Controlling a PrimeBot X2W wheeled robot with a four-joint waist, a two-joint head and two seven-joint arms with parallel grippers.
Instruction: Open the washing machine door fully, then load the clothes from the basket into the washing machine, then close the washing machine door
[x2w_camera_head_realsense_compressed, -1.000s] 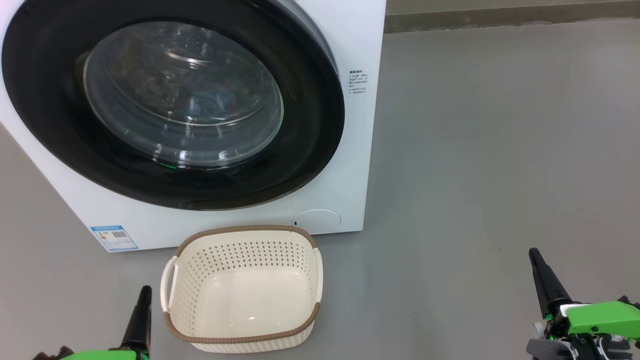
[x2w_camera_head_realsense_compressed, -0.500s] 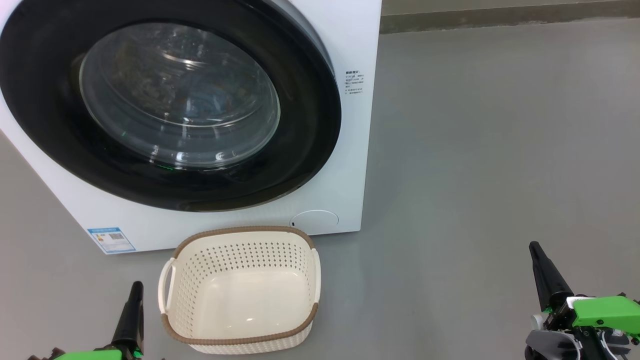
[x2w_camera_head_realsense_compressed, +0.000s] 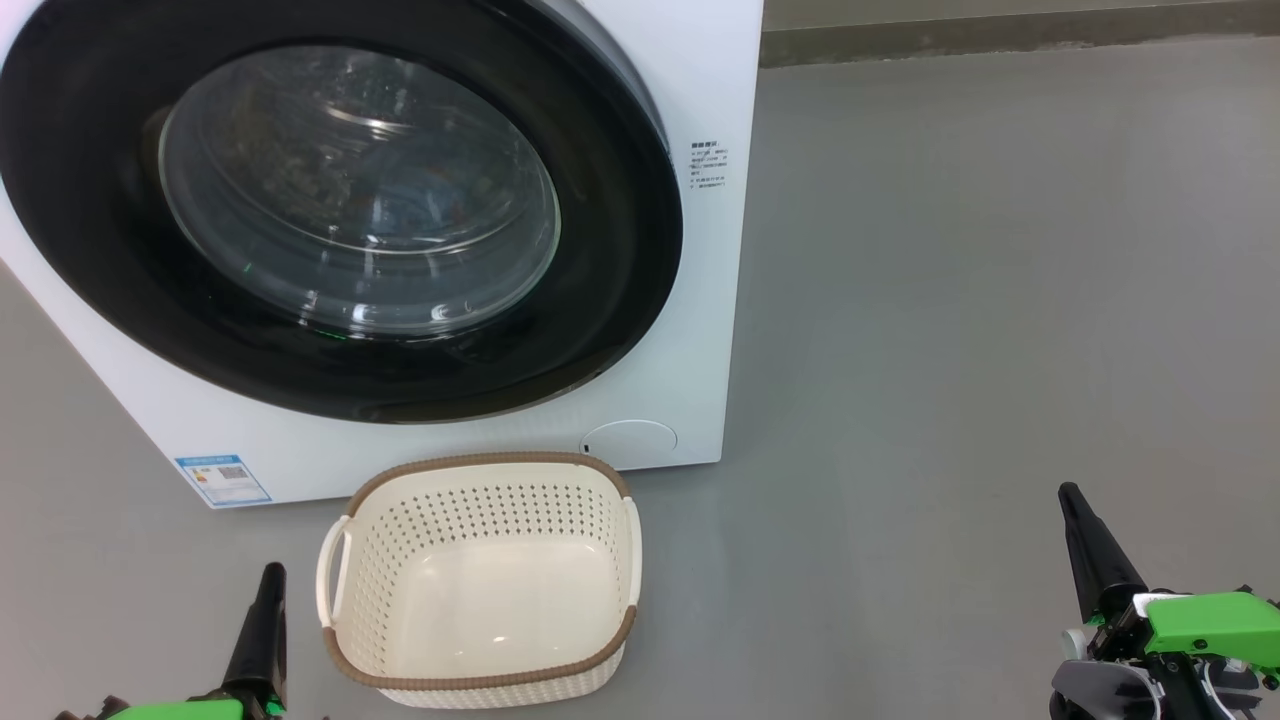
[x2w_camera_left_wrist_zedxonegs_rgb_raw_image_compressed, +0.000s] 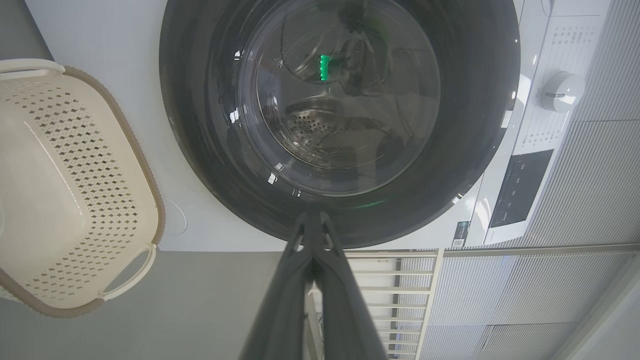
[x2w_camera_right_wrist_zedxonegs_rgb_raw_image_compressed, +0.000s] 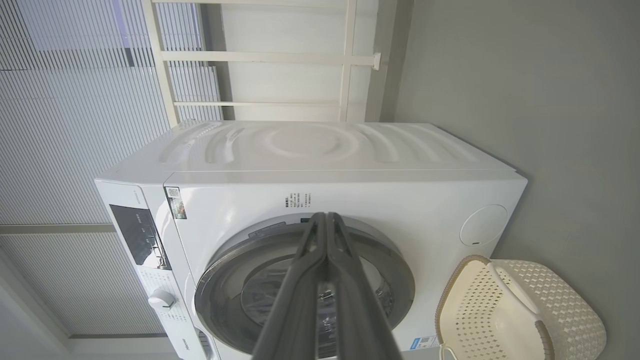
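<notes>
The basket (x2w_camera_head_realsense_compressed: 480, 505) sits empty on the floor (x2w_camera_head_realsense_compressed: 950, 300) at 6 o'clock under the closed washing machine door (x2w_camera_head_realsense_compressed: 620, 250), the drum's contents murky behind its glass, with the left hand (x2w_camera_head_realsense_compressed: 271, 575) and right hand (x2w_camera_head_realsense_compressed: 1071, 498) pinched closed and holding nothing.

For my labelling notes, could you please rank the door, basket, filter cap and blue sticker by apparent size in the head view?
1. washing machine door
2. basket
3. filter cap and blue sticker: these look about alike, too close to rank.

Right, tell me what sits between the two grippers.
Head view: the basket, nearer the left gripper than the right gripper; otherwise bare floor.
</notes>
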